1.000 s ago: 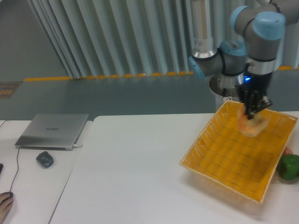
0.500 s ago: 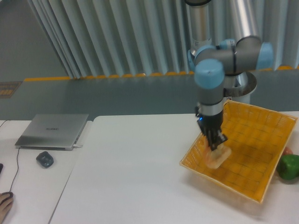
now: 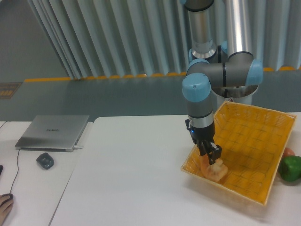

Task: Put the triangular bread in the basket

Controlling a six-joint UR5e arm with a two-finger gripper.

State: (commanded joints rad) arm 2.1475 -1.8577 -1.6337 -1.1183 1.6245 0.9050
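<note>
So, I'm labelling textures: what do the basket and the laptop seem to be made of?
The basket looks like woven wicker, bright yellow-orange, with a grid weave visible across its floor and flared sides; it could be dyed cane or plastic. The laptop looks like matte silver-grey metal, judging from its smooth, even lid, though painted plastic is possible.

Silver arm (image 3: 201, 28), light-blue joint caps, black gripper (image 3: 210, 156)

Directly below the gripper (image 3: 211, 157) the triangular bread (image 3: 215, 170) sits in the near-left corner of the basket (image 3: 256, 141), which spreads to the gripper's right and behind it, with the green object (image 3: 290, 168) beyond its right edge and the laptop (image 3: 53, 132) and mouse (image 3: 45, 160) far left.
</note>
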